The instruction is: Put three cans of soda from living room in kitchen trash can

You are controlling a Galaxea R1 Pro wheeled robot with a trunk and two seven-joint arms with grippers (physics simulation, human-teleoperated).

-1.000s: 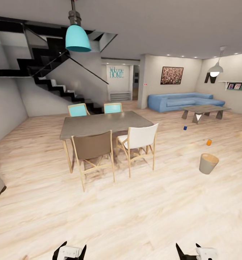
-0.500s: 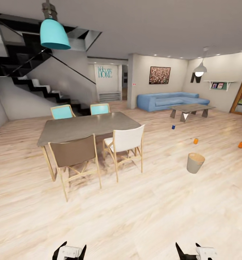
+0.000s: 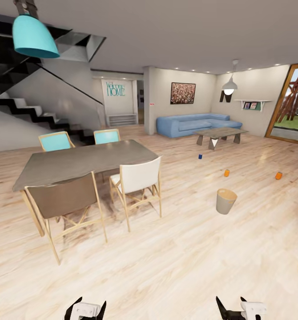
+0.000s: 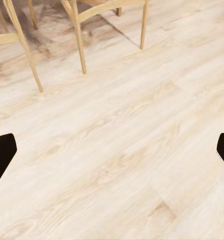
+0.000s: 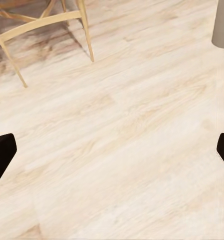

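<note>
Bin (image 3: 225, 201) alone on open floor (image 3: 175, 258)

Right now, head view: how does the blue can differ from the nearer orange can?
The blue can is dark blue; the nearer orange can is orange. The blue can stands farther off, close to the coffee table; the nearer orange can sits closer to the bin. The blue can looks smaller, likely from distance. Both stand upright on the wooden floor.

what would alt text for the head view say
Three soda cans, one blue and two orange, stand on the wood floor beyond a grey bin; a dining table stands left, a blue sofa behind.
</note>
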